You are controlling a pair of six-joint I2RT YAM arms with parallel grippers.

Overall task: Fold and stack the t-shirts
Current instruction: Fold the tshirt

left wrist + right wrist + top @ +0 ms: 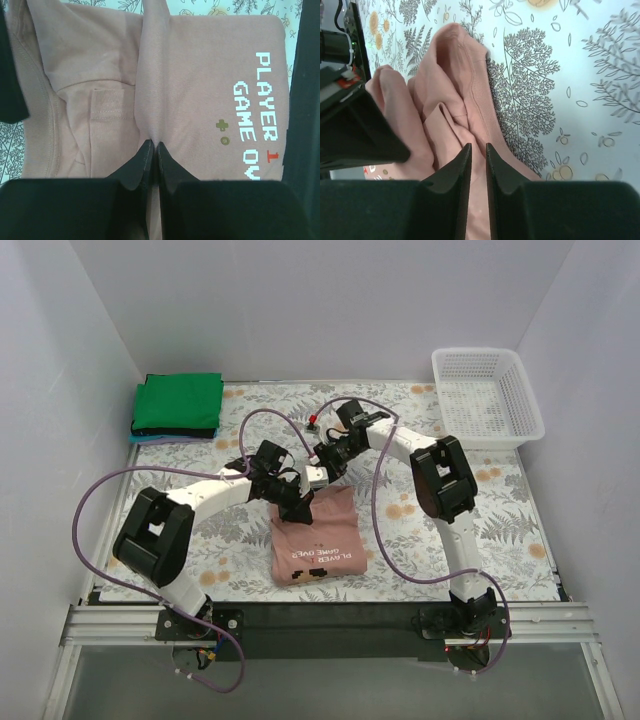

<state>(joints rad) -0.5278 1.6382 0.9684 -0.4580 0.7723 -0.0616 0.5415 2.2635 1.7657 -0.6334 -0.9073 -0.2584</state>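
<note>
The dusty pink-brown t-shirt (318, 540) lies partly folded mid-table, white "PLAYER 1 GAME OVER" print facing up. My left gripper (298, 508) is at its far edge, shut on a raised ridge of the pink cloth (155, 144); the print shows to the right in the left wrist view (260, 100). My right gripper (320, 476) is just beyond, its jaws nearly closed with pink cloth (455, 85) pinched between them (478, 147). A bright green t-shirt (178, 403) tops a folded stack at the far left.
A white mesh basket (487, 395) stands at the far right corner. The floral table cloth (420, 500) covers the table. Purple cables loop from both arms over the cloth. White walls close in the left, back and right sides.
</note>
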